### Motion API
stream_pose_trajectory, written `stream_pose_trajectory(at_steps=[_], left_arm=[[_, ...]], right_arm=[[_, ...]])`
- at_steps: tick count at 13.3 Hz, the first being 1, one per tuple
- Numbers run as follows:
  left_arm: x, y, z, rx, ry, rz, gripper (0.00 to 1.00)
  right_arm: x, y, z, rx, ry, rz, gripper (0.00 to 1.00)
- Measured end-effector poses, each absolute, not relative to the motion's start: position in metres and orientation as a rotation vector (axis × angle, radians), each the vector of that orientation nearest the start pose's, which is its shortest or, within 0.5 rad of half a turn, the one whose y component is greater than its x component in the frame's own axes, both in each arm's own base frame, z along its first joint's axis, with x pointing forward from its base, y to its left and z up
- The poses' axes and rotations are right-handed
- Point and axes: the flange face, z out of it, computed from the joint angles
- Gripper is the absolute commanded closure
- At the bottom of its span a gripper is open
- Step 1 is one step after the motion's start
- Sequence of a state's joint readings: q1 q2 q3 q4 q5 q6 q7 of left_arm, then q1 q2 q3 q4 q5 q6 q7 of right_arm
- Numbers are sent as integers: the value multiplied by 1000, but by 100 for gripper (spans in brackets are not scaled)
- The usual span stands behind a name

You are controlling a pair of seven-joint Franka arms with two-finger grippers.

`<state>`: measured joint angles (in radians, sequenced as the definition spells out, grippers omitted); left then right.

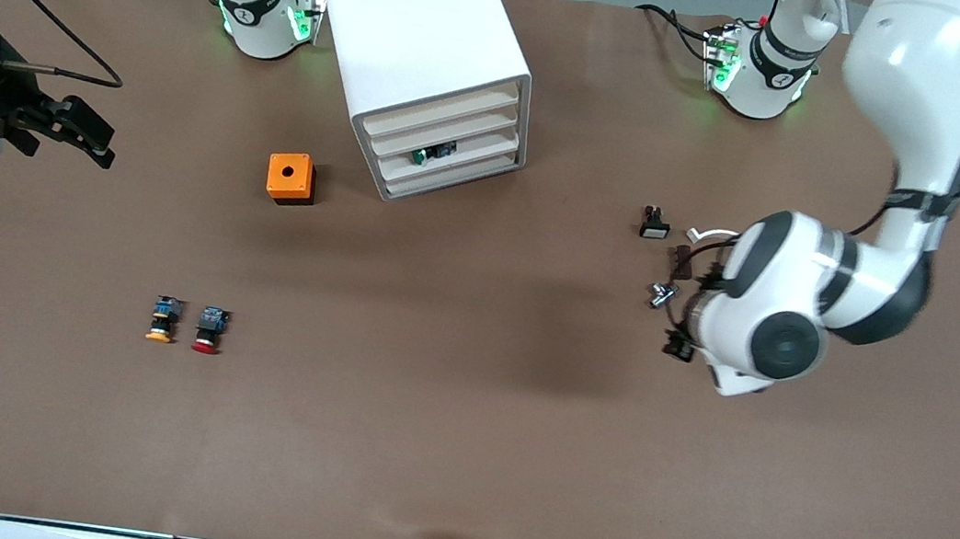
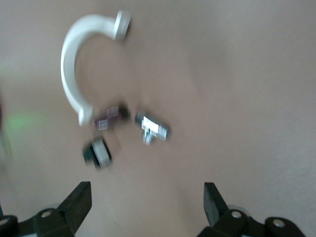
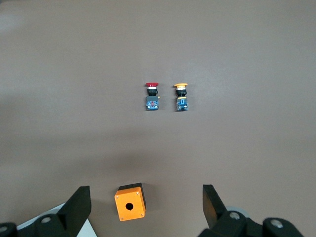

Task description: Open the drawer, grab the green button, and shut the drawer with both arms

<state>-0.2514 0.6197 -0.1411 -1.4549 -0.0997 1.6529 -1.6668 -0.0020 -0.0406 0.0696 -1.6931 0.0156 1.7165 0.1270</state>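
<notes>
The white cabinet point(image 1: 423, 30) stands at the middle of the table near the arms' bases, with four alike drawers pushed in. The green-capped button point(image 1: 431, 154) lies in the third drawer from the top point(image 1: 477, 154), showing above its low lip. My right gripper point(image 1: 100, 141) is open and empty, over the right arm's end of the table, apart from the cabinet; its wrist view shows the open fingers point(image 3: 146, 197). My left gripper point(image 1: 680, 303) is open and empty over small loose parts; its wrist view shows the open fingers point(image 2: 146, 195).
An orange box with a hole point(image 1: 291, 178) point(image 3: 130, 202) sits beside the cabinet. An orange-capped button point(image 1: 163, 320) point(image 3: 181, 97) and a red-capped button point(image 1: 208, 330) point(image 3: 152, 96) lie nearer the front camera. A white hook-shaped clip point(image 2: 79, 64), a silver part point(image 2: 154, 128) and a black part point(image 1: 655, 223) lie under the left arm.
</notes>
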Motion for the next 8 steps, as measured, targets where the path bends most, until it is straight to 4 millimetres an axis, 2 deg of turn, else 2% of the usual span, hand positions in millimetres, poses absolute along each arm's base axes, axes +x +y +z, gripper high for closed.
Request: stream_pose_trajectory(at_steps=[3,5,8], left_arm=[[606,-276,269,-2006,-1942,851,1],[604,-283,259,-1872,-2014,982,1],[594,-301,246,-1566,-2092,1216,1]], right_arm=[[553,40,604,-3118,95,-114,0],[555,40,604,-3117,95,-124,0],[560,45,594,-3118,80,-105,0]])
